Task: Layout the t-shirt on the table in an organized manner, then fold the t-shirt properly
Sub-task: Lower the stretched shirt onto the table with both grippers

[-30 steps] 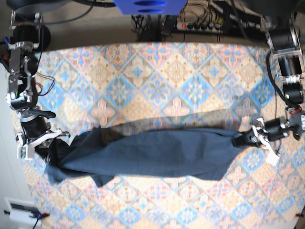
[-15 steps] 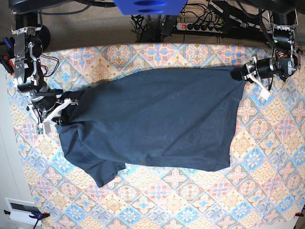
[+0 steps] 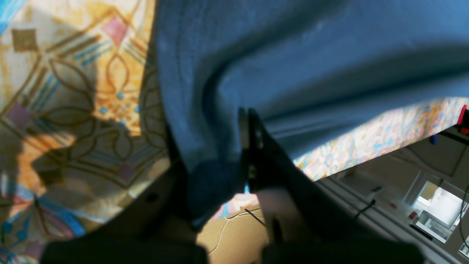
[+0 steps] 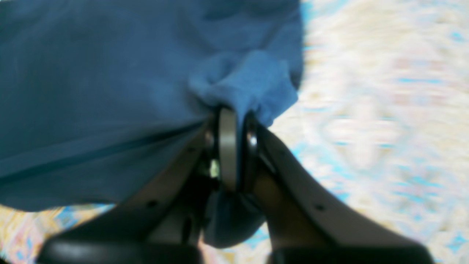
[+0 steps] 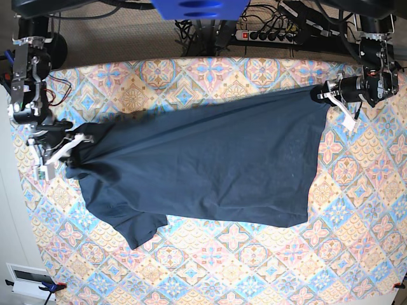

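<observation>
The t-shirt (image 5: pixel 203 165) lay spread across the patterned worktop (image 5: pixel 254 267), stretched between both arms. The left gripper (image 5: pixel 323 95) reached in sideways at the far corner, clamped on the fabric's edge. The right gripper (image 5: pixel 71 145) pinched the opposite end, held well above the table, with a sleeve (image 5: pixel 130 225) trailing toward the near side.
</observation>
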Tool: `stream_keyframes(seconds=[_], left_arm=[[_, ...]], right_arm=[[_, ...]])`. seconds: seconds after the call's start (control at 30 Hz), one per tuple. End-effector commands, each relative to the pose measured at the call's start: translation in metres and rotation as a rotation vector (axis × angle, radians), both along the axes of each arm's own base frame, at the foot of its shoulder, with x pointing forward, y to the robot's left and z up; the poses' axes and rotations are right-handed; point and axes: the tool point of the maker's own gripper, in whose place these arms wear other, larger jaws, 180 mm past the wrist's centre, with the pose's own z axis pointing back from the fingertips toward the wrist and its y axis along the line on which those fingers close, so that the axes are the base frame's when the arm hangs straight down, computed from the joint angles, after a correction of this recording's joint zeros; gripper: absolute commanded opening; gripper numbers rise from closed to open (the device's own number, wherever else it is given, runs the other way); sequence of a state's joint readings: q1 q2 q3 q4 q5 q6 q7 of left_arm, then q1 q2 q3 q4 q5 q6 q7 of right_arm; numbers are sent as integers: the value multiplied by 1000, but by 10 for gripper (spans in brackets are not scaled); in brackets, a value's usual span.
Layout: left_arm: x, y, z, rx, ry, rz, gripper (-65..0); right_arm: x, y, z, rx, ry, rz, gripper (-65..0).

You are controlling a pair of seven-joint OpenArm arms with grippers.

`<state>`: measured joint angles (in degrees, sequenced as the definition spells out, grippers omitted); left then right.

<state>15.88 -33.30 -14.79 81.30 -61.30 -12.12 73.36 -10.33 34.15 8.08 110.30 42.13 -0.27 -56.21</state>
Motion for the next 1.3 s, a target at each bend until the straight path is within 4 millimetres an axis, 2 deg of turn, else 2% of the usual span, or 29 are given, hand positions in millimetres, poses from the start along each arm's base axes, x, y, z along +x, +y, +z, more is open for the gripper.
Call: stream_keyframes(seconds=[0.0, 0.07, 0.2, 0.33, 0.4, 0.5, 0.6, 0.73, 0.83, 1.03, 1.27], left_arm=[[0, 17, 2, 71, 11, -10, -650], [0, 15, 3, 64, 7, -10, -643], [7, 9, 9, 59, -23, -22, -553], [17, -16, 33, -8, -111, -56, -443], [23, -25, 55, -77, -179, -34, -379], [30, -27, 78, -164, -247, 10, -247], [35, -19, 88, -186, -281, 44, -162], [36, 5, 89, -134, -291, 99, -152], [30, 9, 78, -127, -255, 112, -152], [6, -18, 56, -196, -163, 97, -152], [0, -43, 45, -271, -153, 136, -153]], right_arm=[[9, -12, 20, -31, -67, -21, -643], [9, -18, 22, -34, -73, -37, -643], [6, -19, 18, -35, -60, -39, -643], [3, -18, 15, -33, -50, -39, -643], [2, -18, 14, -33, -47, -39, -643], [2, -18, 14, -33, -47, -39, -643], [3, -18, 14, -33, -49, -39, -643], [2, -18, 14, -34, -46, -39, -643], [1, -18, 12, -34, -40, -39, -643], [-5, -18, 5, -35, 16, -36, -643], [-4, -18, 5, -35, 14, -36, -643]])
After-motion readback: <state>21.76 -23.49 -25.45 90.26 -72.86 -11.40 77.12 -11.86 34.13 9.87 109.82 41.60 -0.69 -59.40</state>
